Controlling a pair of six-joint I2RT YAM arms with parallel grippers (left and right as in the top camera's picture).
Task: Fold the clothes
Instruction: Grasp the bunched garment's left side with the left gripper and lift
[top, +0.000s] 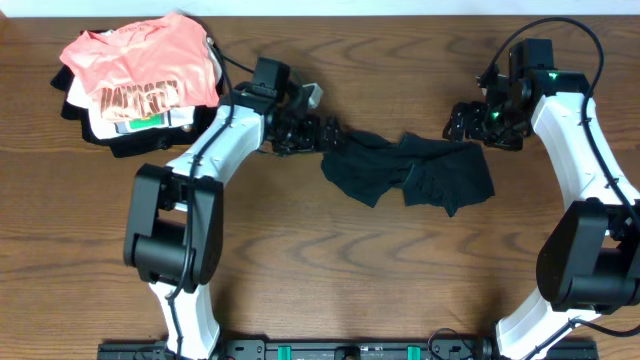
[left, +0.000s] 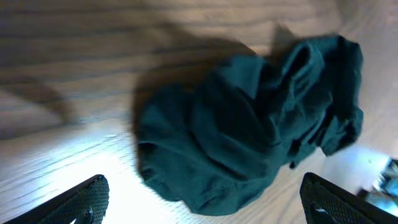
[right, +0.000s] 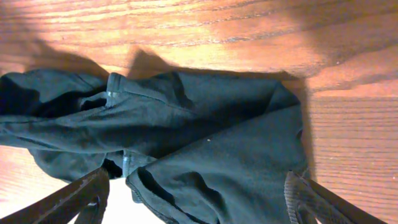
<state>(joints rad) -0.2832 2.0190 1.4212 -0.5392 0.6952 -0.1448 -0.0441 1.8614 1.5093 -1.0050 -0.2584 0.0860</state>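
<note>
at the far left of the brown wood-grain table (top: 330, 270) sits a heap of clothing. a salmon-pink shirt lies on top, a white folded garment with a green mark (top: 140, 122) peeks out below it, and some dark fabric shows at the bottom edge of the heap.

just beside the heap the white left arm (top: 215, 150) reaches up and across the table. its left gripper (top: 322, 133) points toward the middle, jaws spread wide. in its wrist view the two dark fingertips (left: 87, 199) stand at the bottom corners with nothing pinched between them.

the plain black soft-fabric garment (top: 410, 170) lies on the bare wood in the middle of the table, between the two grippers. it is a limp, wrinkled strip running left to right. the left end is bunched into a rounded lump (left: 236, 137) just ahead of the left fingers, and the right end is broader, with folds lapping over one another (right: 205, 143).

at the garment's upper right edge hangs the right gripper (top: 462, 122), jaws also spread, its fingertips (right: 81, 193) set wide over the cloth and holding none of it. i cannot tell whether either gripper touches the fabric. the white right arm (top: 580, 140) runs down the right side of the table.
</note>
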